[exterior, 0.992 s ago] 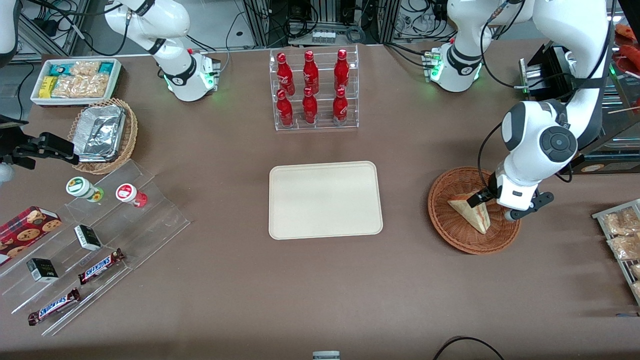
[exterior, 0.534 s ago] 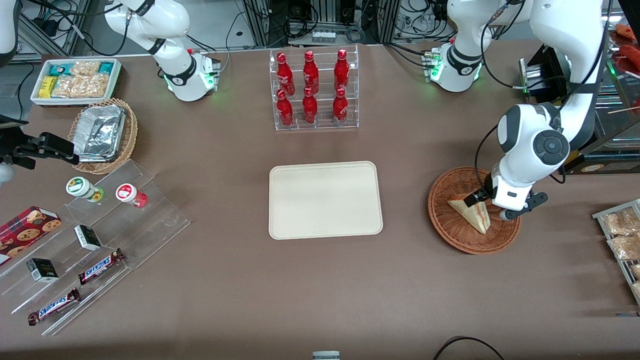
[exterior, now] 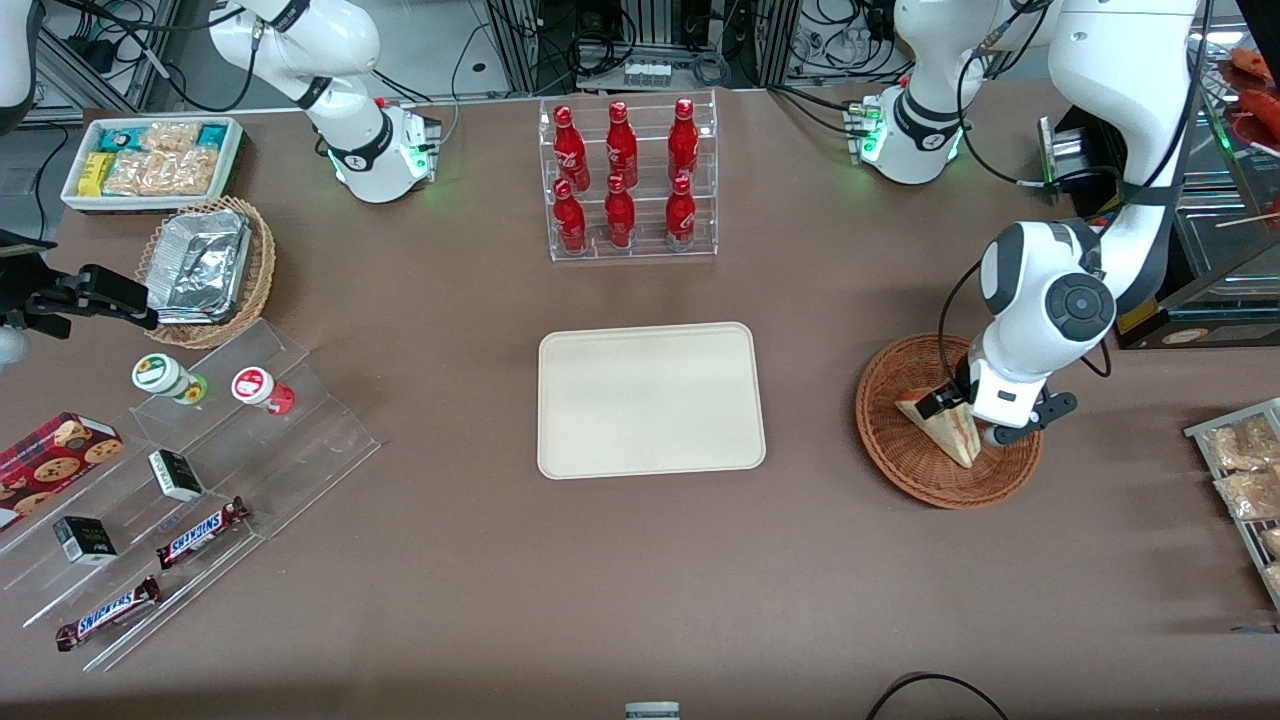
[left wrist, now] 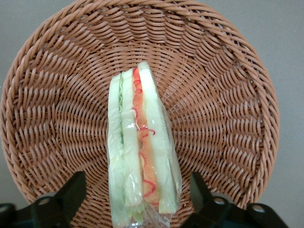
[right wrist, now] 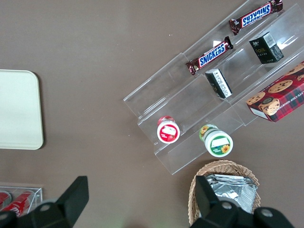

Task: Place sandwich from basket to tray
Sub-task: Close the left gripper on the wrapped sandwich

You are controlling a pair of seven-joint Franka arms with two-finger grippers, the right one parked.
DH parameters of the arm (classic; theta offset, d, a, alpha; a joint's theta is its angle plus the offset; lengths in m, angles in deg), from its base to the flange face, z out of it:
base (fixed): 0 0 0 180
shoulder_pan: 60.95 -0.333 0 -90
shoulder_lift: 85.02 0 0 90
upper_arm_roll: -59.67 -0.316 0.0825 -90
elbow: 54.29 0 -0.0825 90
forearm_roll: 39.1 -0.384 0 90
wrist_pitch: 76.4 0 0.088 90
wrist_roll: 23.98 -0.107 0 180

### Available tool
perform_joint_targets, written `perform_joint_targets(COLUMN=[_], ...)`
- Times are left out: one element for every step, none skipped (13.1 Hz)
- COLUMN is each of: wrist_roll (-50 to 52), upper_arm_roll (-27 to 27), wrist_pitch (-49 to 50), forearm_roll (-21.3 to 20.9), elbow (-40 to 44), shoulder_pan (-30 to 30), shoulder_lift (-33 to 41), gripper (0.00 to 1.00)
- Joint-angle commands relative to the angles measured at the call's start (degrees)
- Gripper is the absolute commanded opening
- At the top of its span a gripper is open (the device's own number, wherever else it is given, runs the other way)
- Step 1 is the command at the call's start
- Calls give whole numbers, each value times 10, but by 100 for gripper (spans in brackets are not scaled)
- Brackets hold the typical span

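The sandwich (exterior: 945,428) (left wrist: 140,152), a wrapped white-bread wedge with red-orange and green filling, stands on edge in the reddish-brown woven basket (exterior: 890,465) (left wrist: 228,95) toward the working arm's end of the table. My left gripper (exterior: 970,415) (left wrist: 135,197) hangs open just over it. One black finger (left wrist: 71,190) stands on each side of the wedge's wide end, with a gap between each finger and the wrapper. The cream tray (exterior: 650,400) (right wrist: 16,109) lies bare at the table's middle, beside the basket.
A clear rack of red bottles (exterior: 628,180) stands farther from the front camera than the tray. Snack packets (exterior: 1240,470) lie at the working arm's table end. A clear stand with candy bars (exterior: 190,470), a foil-filled tan basket (exterior: 205,270) and a white bin (exterior: 150,160) sit toward the parked arm's end.
The left arm has lowered its open gripper a little, staying over the sandwich. The sandwich has not moved.
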Motion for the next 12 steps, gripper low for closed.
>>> perform_joint_targets(wrist_roll=[10,10,10,10,10,8,8,3,0,-2,-2,-2], upper_arm_roll=[-2,-2,-1,-2,-1,-2,-2,-1,-1,-1,0,6], wrist_pitch=[-10,-9,-5,-2,0,2,15,53,105,161,221,273], forearm_roll=[-1,-1,-1,-1,-1,-1,-1,-3,-4,-5,-5,-6], elbow=[-3,-3,-2,-2,-1,2,13,36,66,104,150,194], shoulder_pan=[2,2,2,2,2,2,2,3,7,14,18,29], shoulder_lift=[-5,-6,-5,-4,-3,0,2,6,13,19,19,15], gripper=[58,32,12,0,0,0,0,0,0,0,0,0])
